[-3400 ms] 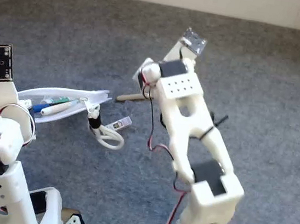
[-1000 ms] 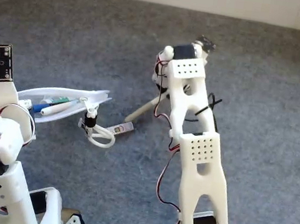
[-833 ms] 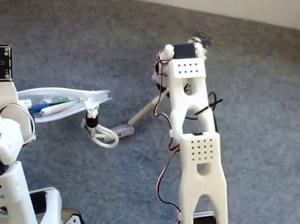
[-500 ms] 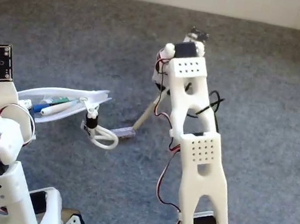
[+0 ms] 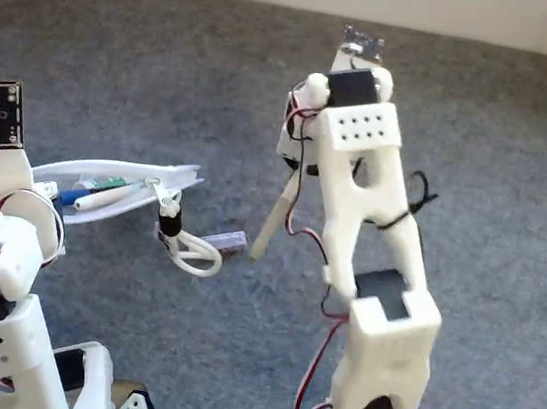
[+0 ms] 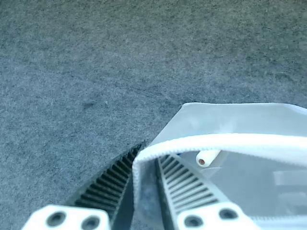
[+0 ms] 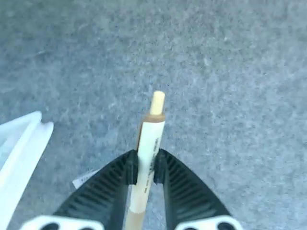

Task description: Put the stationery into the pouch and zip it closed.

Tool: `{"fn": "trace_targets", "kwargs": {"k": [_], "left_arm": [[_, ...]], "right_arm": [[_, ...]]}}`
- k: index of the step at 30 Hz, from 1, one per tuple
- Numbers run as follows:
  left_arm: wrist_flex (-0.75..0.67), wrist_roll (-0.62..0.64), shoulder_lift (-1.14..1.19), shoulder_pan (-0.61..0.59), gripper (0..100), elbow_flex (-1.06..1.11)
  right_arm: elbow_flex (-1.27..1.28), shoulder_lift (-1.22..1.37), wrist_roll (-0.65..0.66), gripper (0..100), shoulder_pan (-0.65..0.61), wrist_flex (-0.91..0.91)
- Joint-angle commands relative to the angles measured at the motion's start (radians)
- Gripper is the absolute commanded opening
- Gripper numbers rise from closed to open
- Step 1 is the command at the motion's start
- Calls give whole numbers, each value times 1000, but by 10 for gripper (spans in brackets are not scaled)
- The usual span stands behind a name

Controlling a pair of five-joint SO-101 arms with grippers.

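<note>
Cream pen (image 7: 152,128) clamped in right claw (image 7: 146,161), tip protruding; left claw (image 6: 147,159) pinching pouch (image 6: 230,123) rim.

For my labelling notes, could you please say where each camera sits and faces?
High view: fixed overhead, facing down on the grey surface; left arm and right arm show.
Left wrist view: on the left wrist, facing along left gripper, shut on pouch.
Right wrist view: likewise, along right gripper, shut on pen.
Shared: high and right wrist views show pen and pouch.
</note>
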Motion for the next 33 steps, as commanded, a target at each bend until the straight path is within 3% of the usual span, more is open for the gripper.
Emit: {"fn": "trace_targets", "kwargs": {"k": [1, 8, 19, 27, 33], "left_arm": [[-17, 9, -2, -10, 11, 4], [-17, 9, -7, -4, 11, -1], [-25, 14, -2, 156, 11, -27], [-25, 14, -1, 236, 11, -36], [-25, 14, -1, 236, 11, -31]], "right_arm": [[48, -174, 41, 5, -15, 15], [153, -308, 74, 5, -62, 13], [282, -567, 75, 5, -151, -4], [541, -855, 75, 5, -263, -200], [750, -1070, 199, 5, -343, -395]]}}
